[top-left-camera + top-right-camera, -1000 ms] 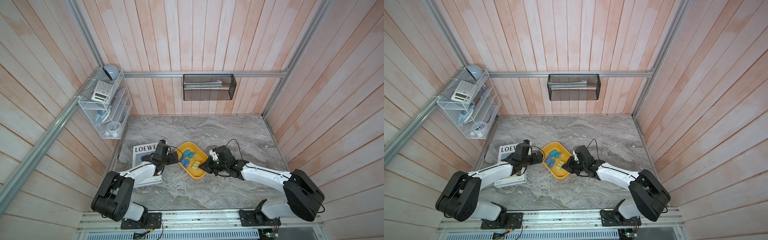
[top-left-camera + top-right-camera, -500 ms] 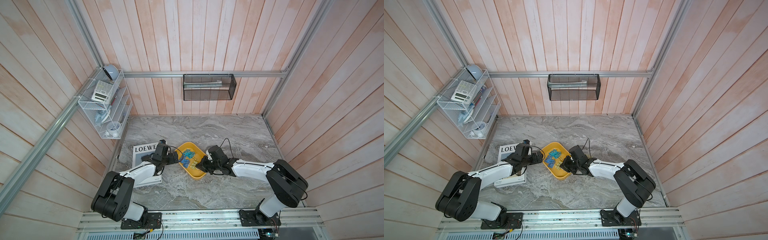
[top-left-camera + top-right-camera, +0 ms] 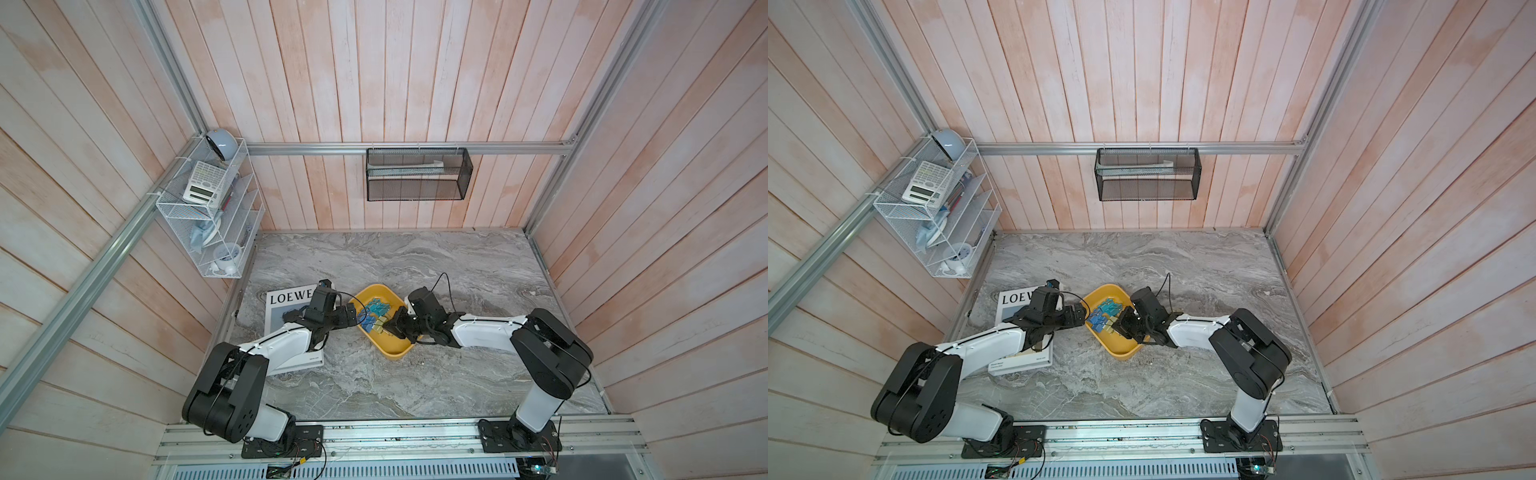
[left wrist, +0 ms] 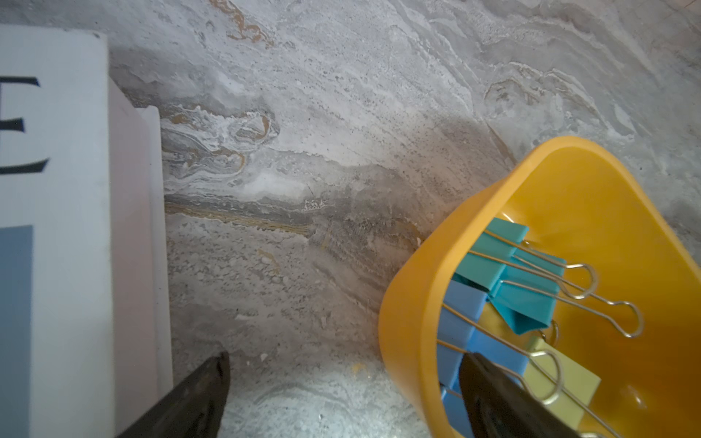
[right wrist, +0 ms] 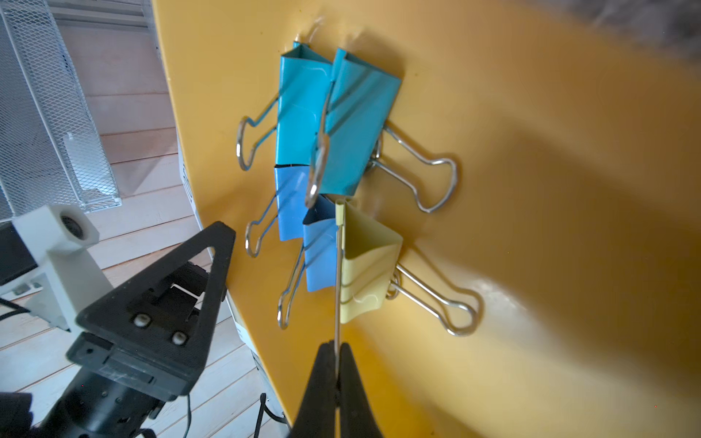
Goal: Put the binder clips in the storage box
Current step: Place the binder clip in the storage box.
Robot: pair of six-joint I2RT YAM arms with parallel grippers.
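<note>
Wire rack: the white wire rack (image 3: 216,216) hangs on the left wall, a calculator (image 3: 201,187) on its top shelf, well apart from the action.
Magazine: the LOEWE magazine (image 3: 286,300) lies flat on the marble table (image 3: 415,257), near the tray's left side, and the left arm passes over it.
Left gripper: the left gripper (image 4: 346,360) is spread wide and grips nothing. One finger (image 4: 197,394) hangs over bare marble between magazine and tray, the other sits inside the tray above the blue clips, so the tray's wall runs between the jaws. Contact with that wall can't be made out.
Storage box: the mustard-yellow storage box (image 3: 390,353) sits on the table at a slant, right between the two grippers in both top views.
Binder clips: the binder clips (image 5: 322,151) are bunched on the tray's floor, two teal touching, two blue beside them, pale yellow next.
Right gripper: the right gripper (image 5: 335,347) is pinched tight on the thin silver wire handle of a pale yellow clip (image 5: 368,273) inside the tray. Lifted or resting, it's impossible to tell.
Mesh basket: the black mesh basket (image 3: 417,174) hangs on the back wall rail.
</note>
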